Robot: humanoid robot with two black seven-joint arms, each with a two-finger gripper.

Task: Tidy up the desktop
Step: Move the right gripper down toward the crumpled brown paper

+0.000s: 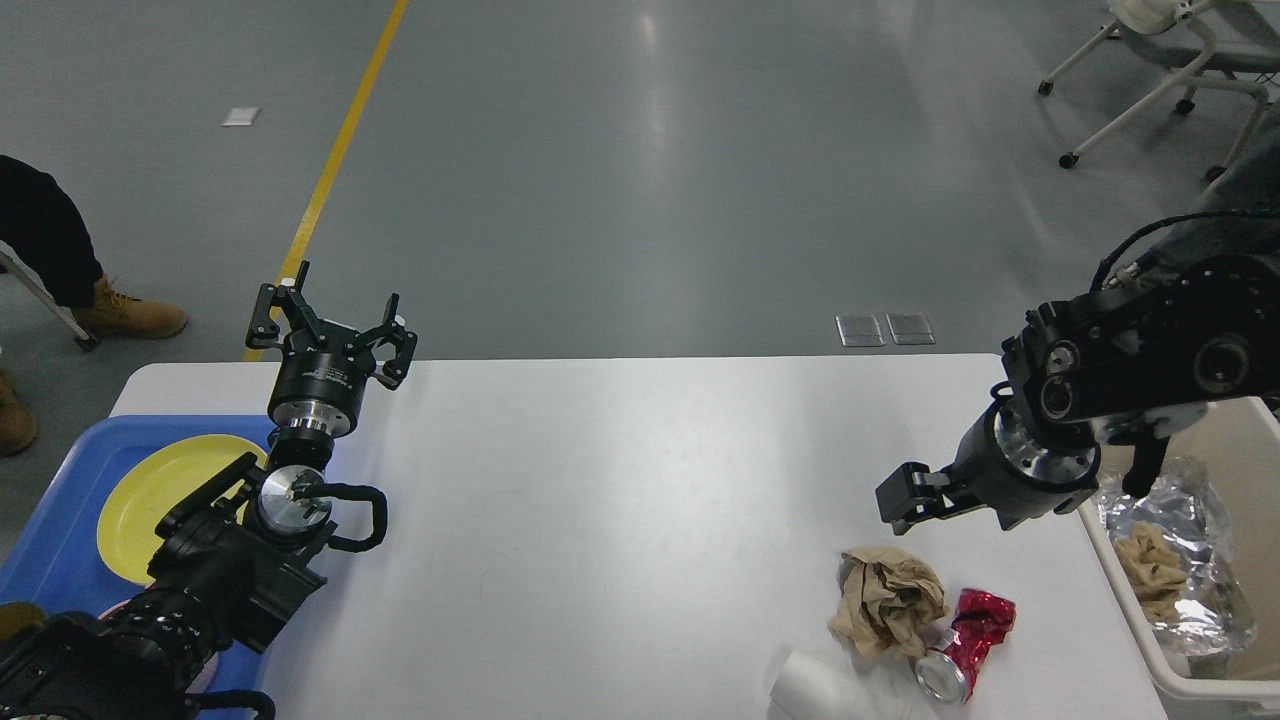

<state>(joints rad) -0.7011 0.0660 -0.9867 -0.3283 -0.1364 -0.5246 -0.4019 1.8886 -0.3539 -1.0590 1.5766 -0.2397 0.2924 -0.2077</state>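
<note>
Centrally desktop point(620, 480) bare; trash pile point(915, 620) near front-right edge.

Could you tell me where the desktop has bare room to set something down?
The desktop is bare across its middle, between the blue tray on the left and the right hand. It is crowded at the near right: crumpled paper, crushed can, white cup.

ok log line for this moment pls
left gripper open, raised, empty | right gripper above brown paper | crushed can, paper on desktop | bin holds foil, paper
</note>
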